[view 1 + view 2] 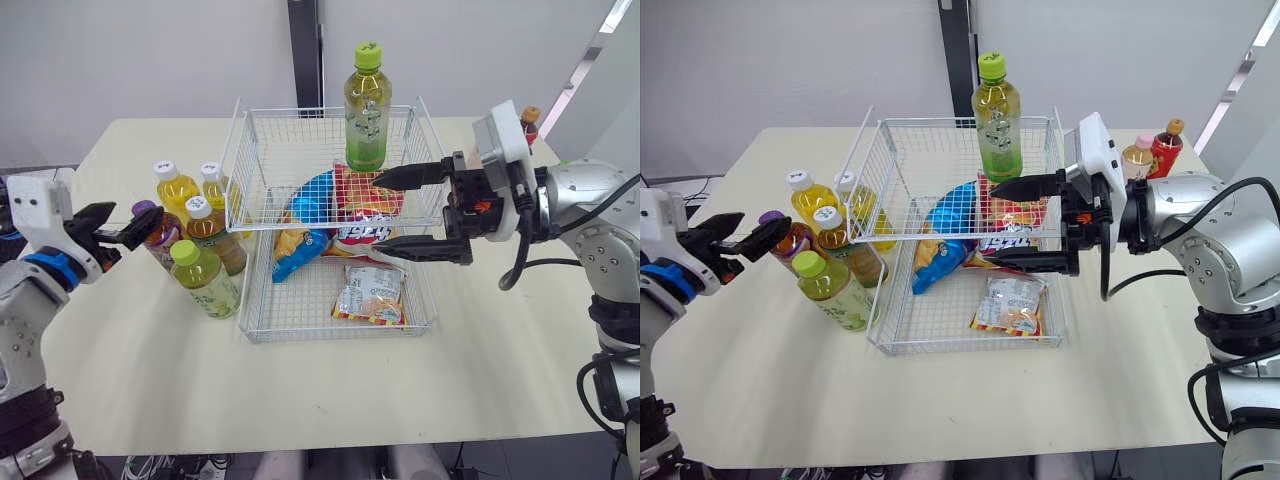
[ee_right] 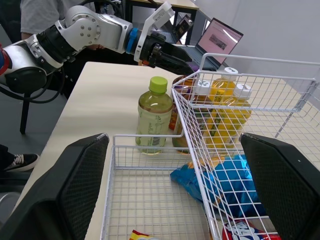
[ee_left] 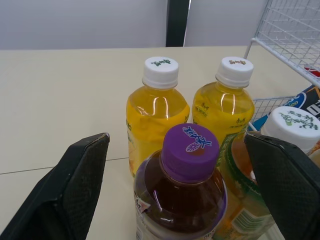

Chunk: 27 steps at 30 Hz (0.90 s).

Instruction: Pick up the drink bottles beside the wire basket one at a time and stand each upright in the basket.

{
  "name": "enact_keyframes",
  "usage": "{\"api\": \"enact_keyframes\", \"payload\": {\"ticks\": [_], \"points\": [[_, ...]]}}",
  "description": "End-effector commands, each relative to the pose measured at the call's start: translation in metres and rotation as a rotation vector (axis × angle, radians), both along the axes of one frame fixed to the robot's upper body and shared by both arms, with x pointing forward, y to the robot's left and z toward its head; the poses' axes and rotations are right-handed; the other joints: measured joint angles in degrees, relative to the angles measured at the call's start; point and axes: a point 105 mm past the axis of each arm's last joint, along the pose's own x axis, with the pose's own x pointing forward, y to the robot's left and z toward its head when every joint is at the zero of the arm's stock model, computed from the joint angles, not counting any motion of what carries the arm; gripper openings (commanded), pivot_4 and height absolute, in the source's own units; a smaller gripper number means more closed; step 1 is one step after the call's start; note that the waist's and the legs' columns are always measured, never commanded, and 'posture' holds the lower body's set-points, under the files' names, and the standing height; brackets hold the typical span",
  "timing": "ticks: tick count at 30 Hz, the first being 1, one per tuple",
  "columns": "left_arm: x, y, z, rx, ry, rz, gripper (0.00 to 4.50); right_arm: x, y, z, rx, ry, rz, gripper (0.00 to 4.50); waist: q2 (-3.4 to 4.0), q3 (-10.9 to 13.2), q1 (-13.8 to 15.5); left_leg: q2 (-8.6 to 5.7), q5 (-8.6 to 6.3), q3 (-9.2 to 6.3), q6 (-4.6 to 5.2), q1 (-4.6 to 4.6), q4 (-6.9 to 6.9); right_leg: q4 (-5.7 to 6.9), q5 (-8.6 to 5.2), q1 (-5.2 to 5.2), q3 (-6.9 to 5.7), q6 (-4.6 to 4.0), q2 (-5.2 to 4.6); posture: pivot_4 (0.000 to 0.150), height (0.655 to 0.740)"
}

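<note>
Closing on the purple-capped dark drink bottle (image 3: 187,185) crowded among others on the beige worktop (image 1: 300,390) beside the white wire basket (image 1: 300,111), the wide-open, empty fingers (image 3: 82,175) of the left gripper (image 1: 125,222) could topple the white-capped yellow bottles (image 3: 157,110); the right gripper (image 1: 378,216) gapes empty too.

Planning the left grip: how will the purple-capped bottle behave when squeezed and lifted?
The purple-capped bottle looks full to the neck, so it is probably heavy for its size and fairly stiff. Its glossy round plastic may slip in the left gripper. It stands tight among other bottles, so pushing it could tip a neighbour.
</note>
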Motion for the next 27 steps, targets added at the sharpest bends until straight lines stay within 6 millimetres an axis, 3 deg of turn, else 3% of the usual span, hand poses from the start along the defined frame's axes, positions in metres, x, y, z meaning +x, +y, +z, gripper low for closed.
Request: {"api": "enact_keyframes", "payload": {"ticks": [1, 14, 19, 25, 27], "points": [[0.006, 0.001, 0.016, 0.06, -0.048, 0.008, 4.48, -0.008, 0.001, 0.014, 0.016, -0.057, 0.013, 4.5, 0.0, 0.0, 0.0, 0.0, 0.0, 0.0, 0.0, -0.01, 0.0, -0.01, 0.0, 0.0, 0.0, 0.0, 0.0, 0.15, 0.7359], [0.024, -0.005, 0.011, 0.094, -0.041, -0.02, 4.48, -0.007, 0.003, 0.017, 0.029, -0.054, 0.012, 4.5, 0.0, 0.0, -0.07, -0.01, 0.0, 0.0, 0.0, -0.03, -0.04, -0.08, 0.02, -0.01, 0.0, 0.03, 0.0, 0.15, 0.7359], [0.024, -0.006, 0.007, 0.091, -0.03, -0.028, 3.33, -0.007, 0.002, 0.018, 0.03, -0.054, 0.009, 4.5, 0.0, 0.0, -0.08, -0.01, 0.0, -0.01, 0.0, -0.03, -0.05, -0.09, 0.02, -0.01, -0.01, 0.04, 0.0, 0.15, 0.7359], [0.022, -0.004, 0.003, 0.087, -0.021, -0.023, 1.44, -0.007, 0.001, 0.018, 0.032, -0.054, 0.007, 4.5, 0.0, 0.0, -0.09, -0.01, 0.0, 0.0, 0.0, -0.03, -0.05, -0.09, 0.02, -0.01, 0.0, 0.04, 0.0, 0.15, 0.7359], [0.021, -0.003, 0.003, 0.087, -0.023, -0.022, 1.38, -0.006, 0.001, 0.018, 0.034, -0.056, 0.005, 4.5, 0.0, 0.0, -0.09, -0.01, 0.0, -0.01, 0.0, -0.03, -0.05, -0.09, 0.02, -0.01, -0.01, 0.04, 0.0, 0.15, 0.7359]]}}
